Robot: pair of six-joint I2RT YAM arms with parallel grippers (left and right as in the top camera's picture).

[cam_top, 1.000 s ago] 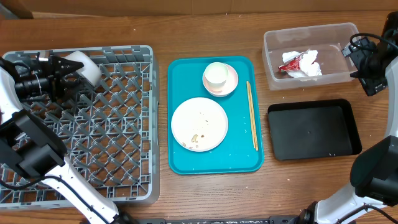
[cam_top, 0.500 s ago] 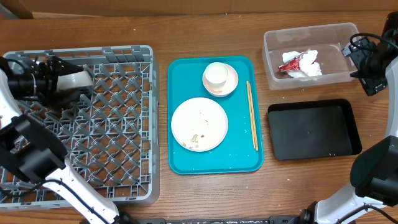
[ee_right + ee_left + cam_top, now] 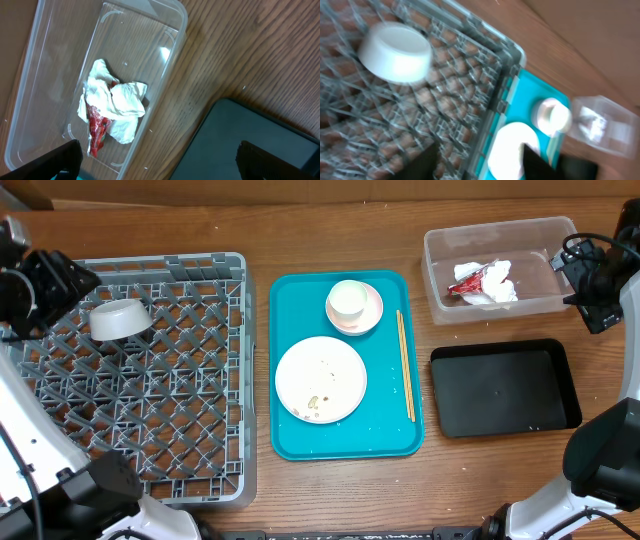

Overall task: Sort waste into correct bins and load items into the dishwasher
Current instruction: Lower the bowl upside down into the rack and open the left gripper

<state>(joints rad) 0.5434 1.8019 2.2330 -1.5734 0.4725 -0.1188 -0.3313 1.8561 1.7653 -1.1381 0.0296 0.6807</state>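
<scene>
A white bowl (image 3: 120,319) (image 3: 395,52) lies upside down in the back left of the grey dish rack (image 3: 243,380) (image 3: 470,75). My left gripper (image 3: 70,283) (image 3: 480,162) hangs to the left of the bowl, apart from it, open and empty. On the teal tray (image 3: 390,435) lie a plate (image 3: 320,380) with food specks, a cup (image 3: 349,300) on a saucer (image 3: 372,315), and chopsticks (image 3: 406,365). The clear tub (image 3: 440,275) (image 3: 170,55) holds a napkin (image 3: 125,107) and a red wrapper (image 3: 96,132). My right gripper (image 3: 583,298) (image 3: 157,160) hovers open by the tub's right end.
The black tray (image 3: 505,388) (image 3: 250,145) sits in front of the clear tub on the wooden table. The teal tray stands between the rack and the two bins. The right arm's base rises at the table's front edge.
My left gripper let go of the bowl and drew back to the left; the bowl now rests upside down in the rack. The right arm has not moved.
</scene>
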